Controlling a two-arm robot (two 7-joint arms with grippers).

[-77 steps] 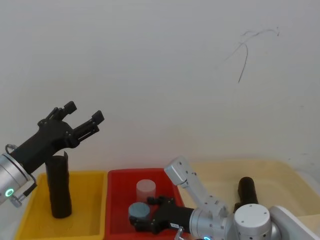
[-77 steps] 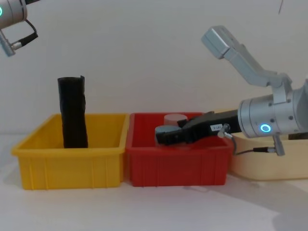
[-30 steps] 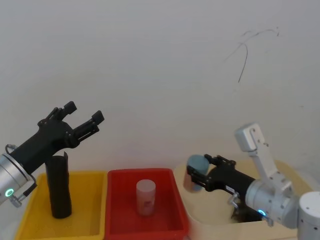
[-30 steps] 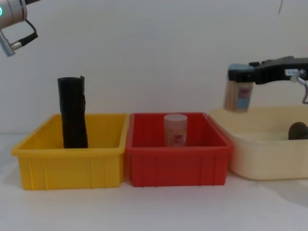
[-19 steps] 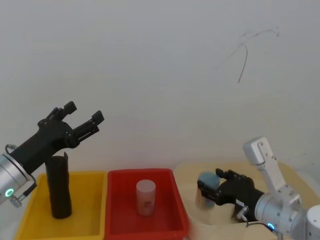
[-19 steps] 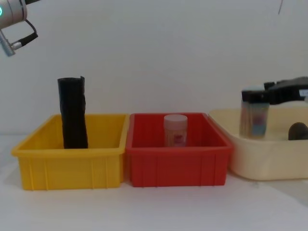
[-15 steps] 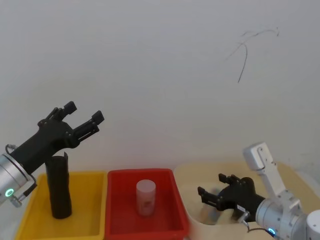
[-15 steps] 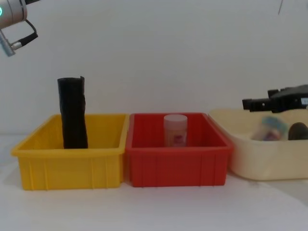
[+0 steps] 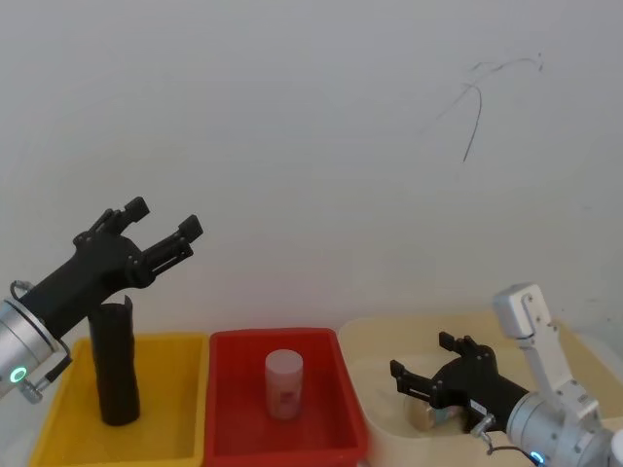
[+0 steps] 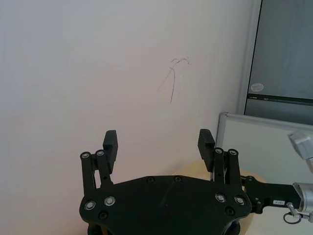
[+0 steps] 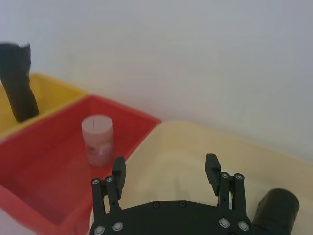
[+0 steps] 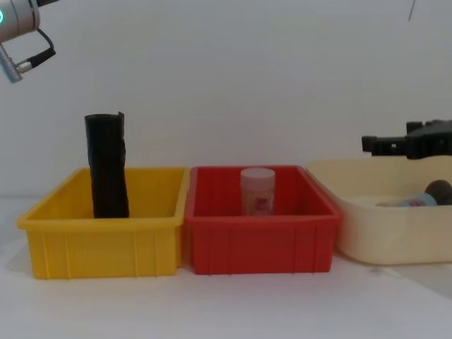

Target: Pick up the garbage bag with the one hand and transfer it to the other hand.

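Observation:
The garbage bag (image 11: 276, 213) is a thick black roll with a rounded top, resting in the cream bin (image 12: 367, 236); the chest view shows just its dark end (image 12: 439, 189) over the bin's rim. My right gripper (image 12: 367, 143), the one with the white label, hovers open and empty over that bin (image 11: 165, 170), a little to the side of the bag. My left gripper (image 9: 161, 229) is held open high above the yellow bin (image 12: 99, 244), holding nothing (image 10: 157, 144).
A slimmer black roll with a notched top (image 12: 107, 166) stands in the yellow bin. A white jar with a pink label (image 12: 257, 191) stands in the red bin (image 12: 258, 244). A blue-capped bottle (image 12: 408, 203) lies in the cream bin beside the garbage bag.
My right gripper carried the blue-capped bottle from the red bin to the cream bin and let it go; the bottle now lies there. The left arm has not moved.

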